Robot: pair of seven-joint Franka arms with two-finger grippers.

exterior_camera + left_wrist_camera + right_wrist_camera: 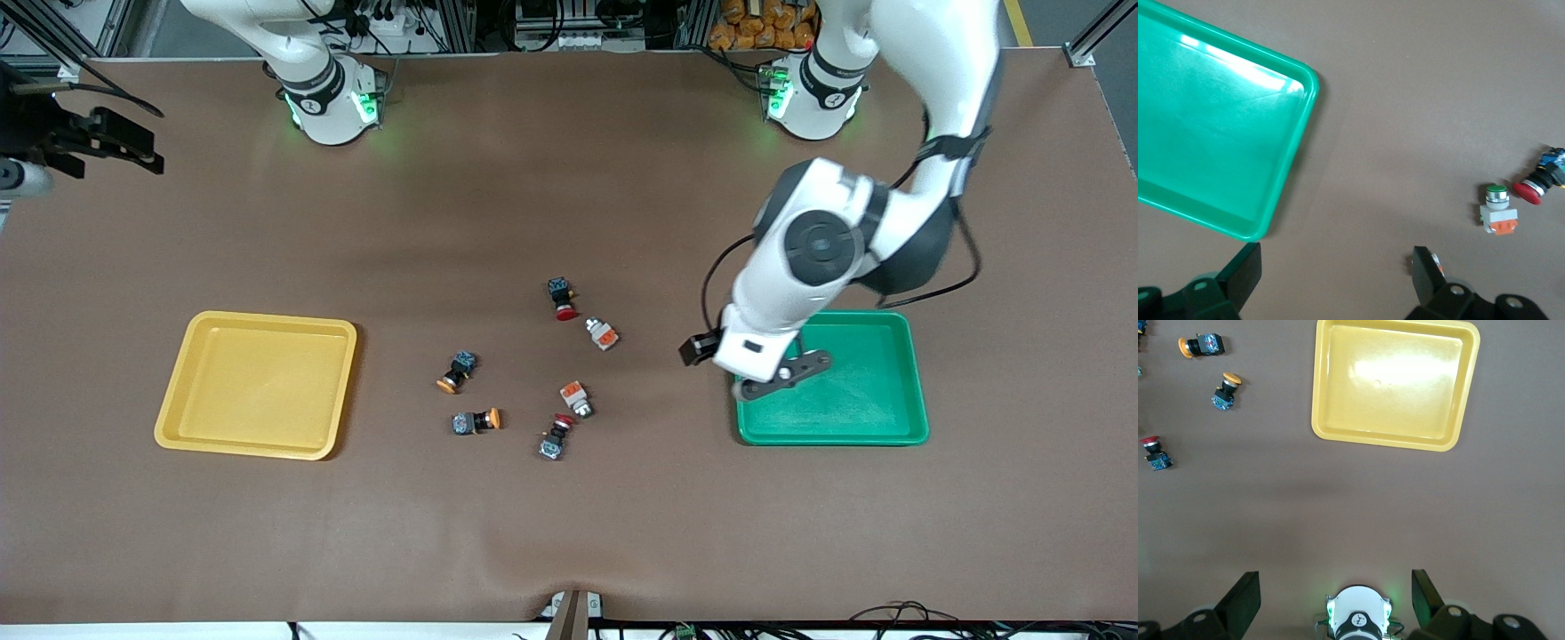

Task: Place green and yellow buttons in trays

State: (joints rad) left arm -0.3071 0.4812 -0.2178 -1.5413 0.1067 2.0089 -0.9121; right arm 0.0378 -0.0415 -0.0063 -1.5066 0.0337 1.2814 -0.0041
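The yellow tray (256,384) lies toward the right arm's end and the green tray (836,378) toward the left arm's end; both hold nothing. Between them lie two orange-yellow-capped buttons (458,372) (477,420) and two silver-white buttons with orange blocks (603,333) (576,398). My left gripper (782,375) is open and empty over the green tray's edge nearest the buttons. The left wrist view shows the green tray (1211,127) and one silver-white button (1498,210), which has a green cap. My right gripper (133,147) is open and empty, high over the table edge at the right arm's end.
Two black switches with red caps (560,298) (556,437) lie among the buttons. The right wrist view shows the yellow tray (1395,383), both orange-yellow-capped buttons (1201,345) (1225,390), one red-capped switch (1155,452) and the right arm's base (1358,617).
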